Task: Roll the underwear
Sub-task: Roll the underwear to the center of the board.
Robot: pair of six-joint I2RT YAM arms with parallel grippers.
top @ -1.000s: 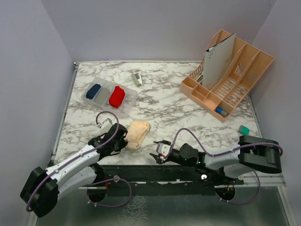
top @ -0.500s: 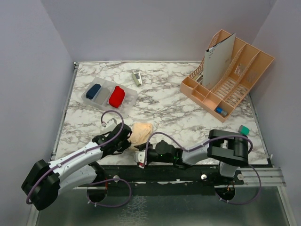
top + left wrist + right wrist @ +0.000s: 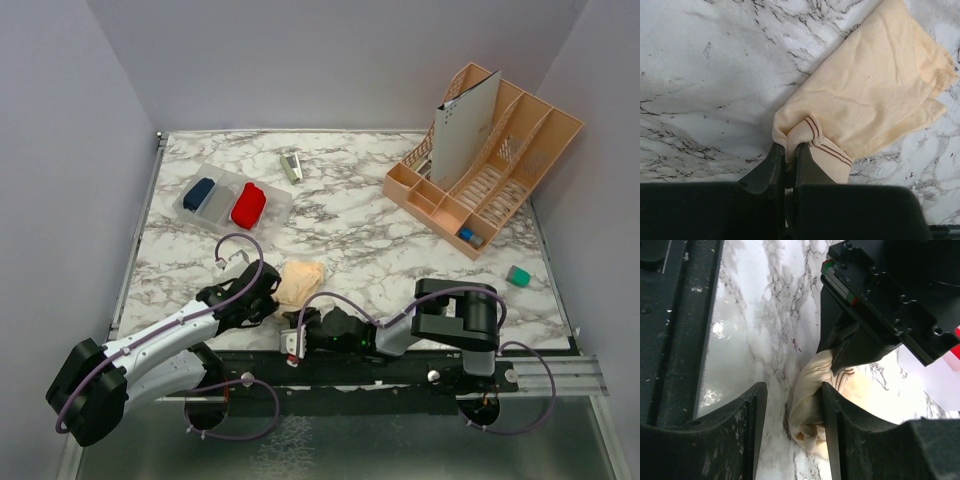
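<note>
Pinching the peach underwear (image 3: 875, 95) at its near corner: left claw (image 3: 788, 151).

Peach-beige underwear (image 3: 875, 95), maroon-striped trim; grey-veined white marble table (image 3: 715, 75).

A corner of the peach underwear (image 3: 875, 95) lay hidden between the left fingers (image 3: 767, 167); beyond the right fingers (image 3: 752, 425), its far part sat behind the left fingers, bleached by glare.

The underwear (image 3: 298, 282) lies near the front edge, left gripper (image 3: 266, 300) at its left, right gripper (image 3: 299, 343) before it. A tray (image 3: 276, 208) sits behind-left, a rack (image 3: 500, 185) back right.
</note>
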